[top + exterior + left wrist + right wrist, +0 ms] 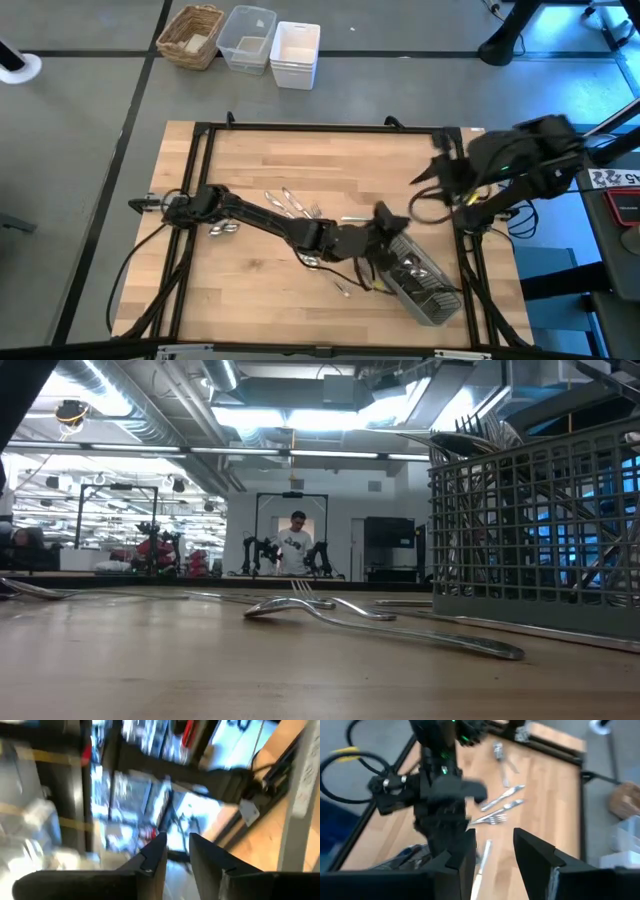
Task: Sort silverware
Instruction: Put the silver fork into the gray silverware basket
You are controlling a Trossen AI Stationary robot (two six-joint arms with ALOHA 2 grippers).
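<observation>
The wooden table carries scattered silverware at its middle, more standing in the grey caddy. My left gripper reaches beside the caddy, fingers parted, empty. My right gripper hovers near the table's right edge, fingers apart; its tips are hard to make out from above.

A robotics lab; the low view looks past the wooden tabletop into a long hall with exposed ceiling ducts and strip lights; a person stands at another black-framed rig with two arms; more equipment lines the far wall; from above, the tabletop sits inside a black metal frame on a grey floor, with cables trailing off its left edge.
</observation>
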